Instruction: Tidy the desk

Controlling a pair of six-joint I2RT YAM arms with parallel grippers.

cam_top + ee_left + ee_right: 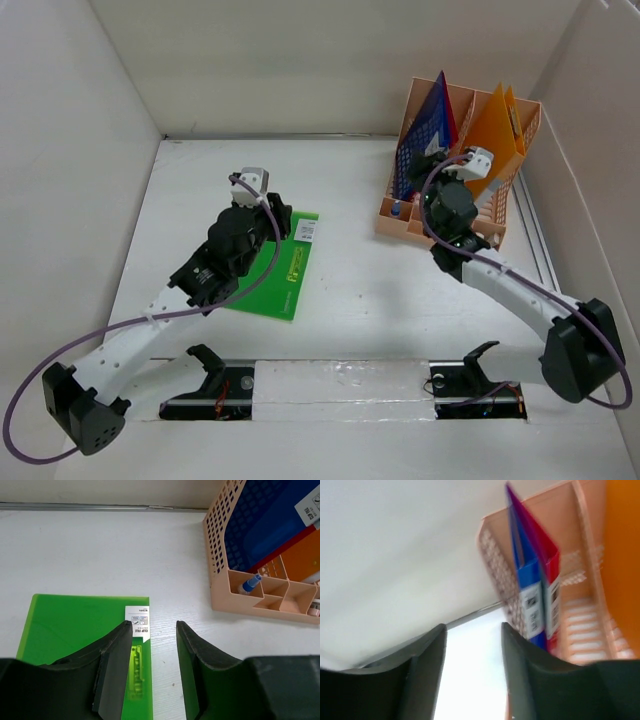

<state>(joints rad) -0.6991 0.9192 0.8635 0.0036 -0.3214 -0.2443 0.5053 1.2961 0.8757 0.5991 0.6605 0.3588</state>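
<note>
Likely step: picking up the flat green plastic clip file (285, 272), lying left of centre on the large white wood-grain desk (370, 290), well apart from the peach-orange slotted file rack (400, 222) at the far right. Lower the left gripper (154, 626), open and empty astride the file's right edge, work one finger under that edge, pinch beside the white label (137, 615), lift level. Keep the right gripper (472, 627), likewise open and empty near the rack's upright blue folder (527, 575), out of the way.

Bare desk (370, 290) lies open between the green clip file (285, 295) at nine o'clock and the peach file rack (410, 228) at one o'clock.
</note>
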